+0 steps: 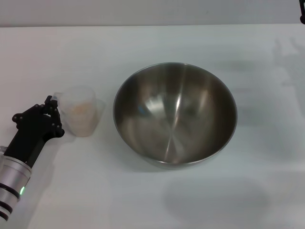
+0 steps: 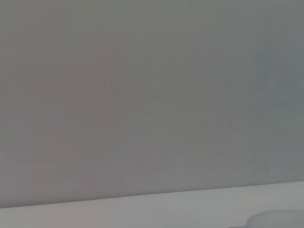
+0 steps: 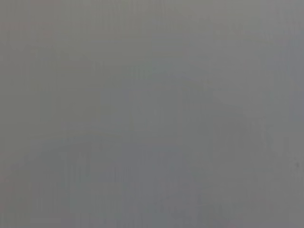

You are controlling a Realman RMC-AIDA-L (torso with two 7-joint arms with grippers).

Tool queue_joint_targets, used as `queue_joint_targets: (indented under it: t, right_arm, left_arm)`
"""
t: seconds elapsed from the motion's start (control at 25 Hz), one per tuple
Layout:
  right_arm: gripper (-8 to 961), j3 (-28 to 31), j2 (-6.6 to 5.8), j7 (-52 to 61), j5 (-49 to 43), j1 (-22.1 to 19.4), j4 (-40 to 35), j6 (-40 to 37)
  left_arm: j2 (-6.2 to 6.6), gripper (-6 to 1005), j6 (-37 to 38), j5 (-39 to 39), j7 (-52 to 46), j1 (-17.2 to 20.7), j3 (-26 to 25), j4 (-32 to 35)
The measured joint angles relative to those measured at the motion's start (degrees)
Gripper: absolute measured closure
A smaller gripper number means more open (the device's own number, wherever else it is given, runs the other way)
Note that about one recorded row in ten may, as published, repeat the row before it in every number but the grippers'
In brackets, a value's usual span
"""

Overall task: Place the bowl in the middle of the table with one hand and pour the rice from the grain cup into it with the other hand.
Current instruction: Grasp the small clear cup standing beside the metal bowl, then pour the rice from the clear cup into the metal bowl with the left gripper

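Bowl [image 1: 175, 114]: upright at the middle of the table [image 1: 143, 200], no rice in it. Cup [image 1: 81, 110]: just left of the bowl, holding rice [image 1: 81, 112]. My left gripper [image 1: 49, 110]: reaching up from near left, against the cup's left side; I cannot tell its grip. Right gripper [image 1: 302, 18]: far right corner, state unclear.

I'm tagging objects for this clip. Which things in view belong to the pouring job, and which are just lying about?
Belongs to the job:
- bowl, mid-table, no rice in it
- grain cup, upright beside the bowl
- rice in the cup
- left gripper at the cup
- table

Lying about:
- nothing else visible
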Motion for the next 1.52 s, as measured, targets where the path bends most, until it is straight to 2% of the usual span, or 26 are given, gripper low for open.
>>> queue_joint_targets:
  t: [0.12, 0.28, 0.32, 0.52, 0.56, 0.6, 0.76, 0.8, 0.84, 0.92, 1.0, 1.08, 1.24, 1.28, 1.32, 1.44, 1.48, 1.52]
  right_arm:
    - [520, 0.0, 0.01, 0.0, 0.0, -0.1, 0.0, -0.1]
    - [520, 0.0, 0.02, 0.0, 0.0, -0.3, 0.1, -0.4]
    - [520, 0.0, 0.02, 0.0, 0.0, -0.3, 0.1, -0.4]
    - [520, 0.0, 0.09, 0.0, 0.0, -0.4, 0.1, -0.6]
    - [520, 0.0, 0.09, 0.0, 0.0, -0.5, 0.1, -0.6]
    - [520, 0.0, 0.09, 0.0, 0.0, -0.5, 0.1, -0.7]
    - [520, 1.0, 0.1, 0.0, 0.0, -0.7, 0.0, -0.7]
    - [520, 1.0, 0.1, 0.0, 0.0, -0.7, 0.0, -0.7]
    - [520, 1.2, 0.1, 0.0, 0.0, -0.7, -0.2, -0.8]
    - [520, 1.3, 0.1, 0.0, -0.1, -0.9, -0.2, -1.1]
    - [520, 1.3, 0.1, 0.0, -0.1, -0.9, -0.1, -1.4]
    - [520, 1.3, 0.1, 0.0, -0.1, -1.0, 0.0, -1.5]
    - [520, 1.3, 0.1, 0.0, -0.1, -0.9, 0.1, -1.5]
    - [520, 1.3, 0.08, -0.1, -0.1, -0.9, 0.1, -1.4]
    - [520, 1.3, 0.08, -0.1, -0.1, -0.9, 0.1, -1.4]
    - [520, 1.3, 0.04, -0.8, -0.1, -0.8, 0.1, -1.1]
    - [520, 1.3, 0.03, -1.6, -0.1, -0.8, 0.1, -1.1]
    - [520, 1.3, 0.03, -1.6, -0.1, -0.8, 0.1, -1.1]
  left_arm:
    - [0.0, 975, 0.3, -0.1, 0.2, 0.1, -0.2, -1.0]
    - [-0.01, 977, 0.8, -0.1, 0.3, 0.2, -0.6, -1.3]
    - [-0.07, 977, 3.3, -0.2, 0.8, 0.3, -2.2, -1.7]
    - [-0.08, 976, 7.8, -0.3, 4.9, -0.2, -3.2, -2.1]
    - [-0.07, 976, 13.3, 0.2, 14.4, -1.0, -2.7, -3.1]
    - [-0.09, 976, 15.7, 0.6, 21.4, -1.7, -1.7, -3.4]
    - [-0.09, 975, 17.6, 1.4, 28.9, -2.6, -0.3, -3.6]
    - [-0.09, 975, 18.4, 2.9, 39.3, -4.1, 1.3, -3.6]
    - [-0.09, 975, 18.1, 4.2, 45.5, -4.8, 2.1, -3.5]
    - [-0.09, 975, 18.1, 4.2, 45.5, -4.8, 2.1, -3.5]
    - [-0.09, 974, 16.7, 7.1, 58.0, -5.9, 3.1, -3.4]
    - [-0.08, 974, 16.4, 8.7, 63.2, -6.1, 3.2, -3.5]
    - [-0.08, 973, 16.4, 8.7, 63.2, -6.1, 3.2, -3.5]
    - [-0.08, 973, 16.3, 12.9, 75.1, -6.2, 3.2, -3.6]
    - [-0.08, 973, 16.3, 14.7, 80.7, -6.2, 3.2, -3.9]
    - [-0.08, 973, 16.3, 14.7, 80.7, -6.2, 3.2, -3.9]
    - [-0.08, 972, 16.2, 16.0, 85.3, -6.2, 3.2, -4.4]
    - [-0.08, 972, 15.9, 17.9, 93.9, -6.0, 3.3, -5.0]
